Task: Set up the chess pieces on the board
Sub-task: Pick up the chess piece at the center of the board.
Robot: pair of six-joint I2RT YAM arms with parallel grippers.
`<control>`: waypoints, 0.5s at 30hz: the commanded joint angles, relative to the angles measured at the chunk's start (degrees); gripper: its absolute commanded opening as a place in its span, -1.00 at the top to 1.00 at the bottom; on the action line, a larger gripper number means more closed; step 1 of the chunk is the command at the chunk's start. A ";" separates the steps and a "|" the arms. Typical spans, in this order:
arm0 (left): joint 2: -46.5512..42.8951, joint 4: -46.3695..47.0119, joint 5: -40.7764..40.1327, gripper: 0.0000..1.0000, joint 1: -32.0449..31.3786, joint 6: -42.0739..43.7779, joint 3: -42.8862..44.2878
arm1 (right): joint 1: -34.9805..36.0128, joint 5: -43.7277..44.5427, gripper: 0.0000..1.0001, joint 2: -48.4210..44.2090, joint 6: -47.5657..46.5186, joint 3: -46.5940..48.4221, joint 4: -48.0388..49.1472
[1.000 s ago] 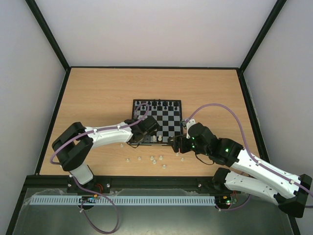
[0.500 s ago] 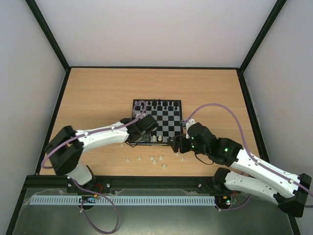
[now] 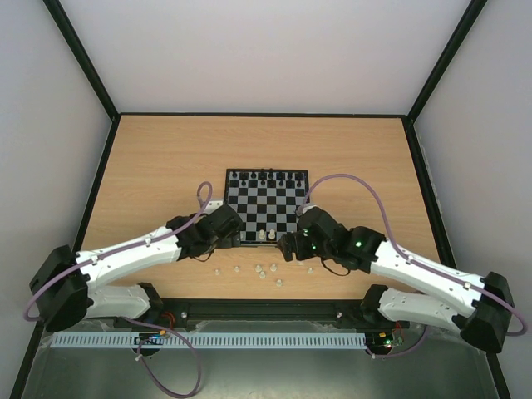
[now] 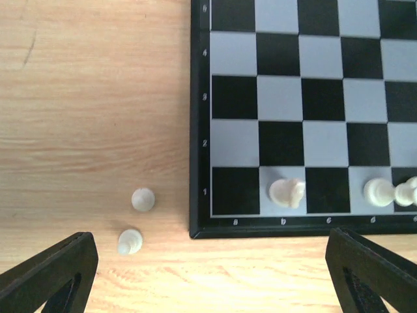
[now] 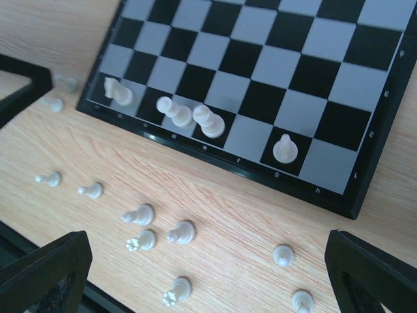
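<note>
The board (image 3: 283,208) lies mid-table with black chess pieces (image 3: 266,175) along its far row. A few white chess pieces (image 3: 266,236) stand on its near row. In the left wrist view a white knight (image 4: 287,192) sits on the board (image 4: 322,98), second square from the corner. My left gripper (image 4: 208,287) is open and empty over bare wood just off the board's near left corner (image 3: 231,241). My right gripper (image 5: 208,287) is open and empty above several loose white pieces (image 5: 181,231) in front of the board (image 5: 260,65).
Two loose white pawns (image 4: 143,199) stand left of the board's corner. More white pieces (image 3: 258,270) are scattered between the board and the table's near edge. A left finger (image 5: 19,85) shows in the right wrist view. The table has black framed edges.
My left gripper opened and pulled back off the board's near left corner toward the near left. My right gripper opened wider and shifted left over the loose pieces.
</note>
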 commanded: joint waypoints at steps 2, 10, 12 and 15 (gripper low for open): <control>-5.35 6.03 1.69 -0.98 0.13 1.50 -4.16 | -0.15 1.28 -0.67 6.44 3.77 1.62 -1.42; -10.39 8.42 2.32 -0.98 0.24 6.77 -6.76 | -0.17 0.25 0.13 15.14 9.96 -0.63 -0.78; -11.40 8.82 2.80 -0.98 0.39 7.85 -7.13 | -0.13 0.45 0.14 16.18 11.29 -1.04 -0.85; -12.08 10.01 4.25 -0.98 0.48 9.32 -7.79 | -0.16 0.47 0.16 17.83 12.18 -1.04 -1.22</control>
